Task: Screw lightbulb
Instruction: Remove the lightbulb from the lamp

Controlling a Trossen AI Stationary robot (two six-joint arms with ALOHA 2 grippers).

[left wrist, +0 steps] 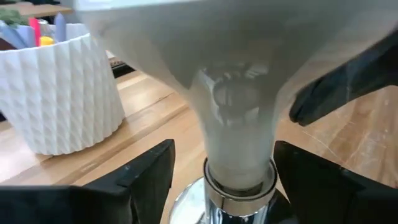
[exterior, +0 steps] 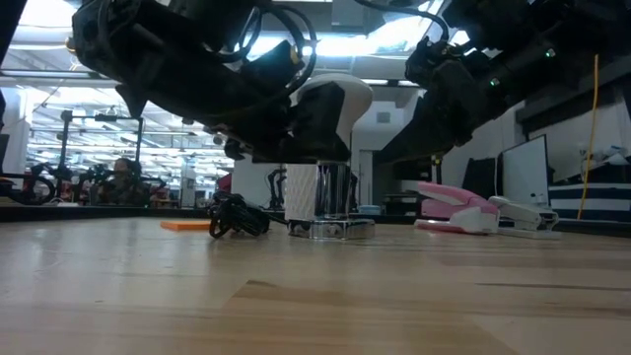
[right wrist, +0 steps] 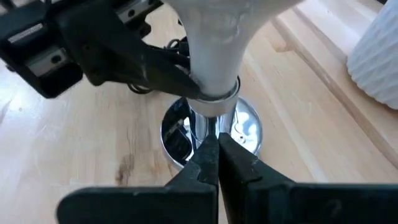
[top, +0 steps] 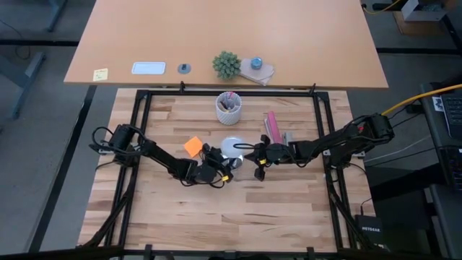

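Observation:
The white lightbulb (top: 232,147) stands upright near the table's middle. Its narrow base sits in the round silvery fitting (right wrist: 247,132), whose flat foot rests on the wood. My left gripper (left wrist: 221,165) comes in nearly level from the table's left. It is open, with one finger (left wrist: 148,169) on each side of the bulb's neck (left wrist: 239,140) and a gap at both. My right gripper (right wrist: 216,140) is shut and slants down from the table's right, its tips close by the fitting's stem (right wrist: 208,123). The fitting's black cord (exterior: 237,219) lies bunched on the table beside it. My right gripper's shut fingertips (right wrist: 219,149) stand a little to the right of the fitting, at about the height of the bulb's collar, slanting down from the table's right. They do not touch it. My left gripper touches nothing.
A white ribbed cup of pens (top: 229,107) stands just beyond the bulb. An orange note pad (top: 193,146) lies to its left and a pink stapler (top: 272,126) to its right. A black frame (top: 141,130) borders the wooden work surface. There is bare wood toward the near edge.

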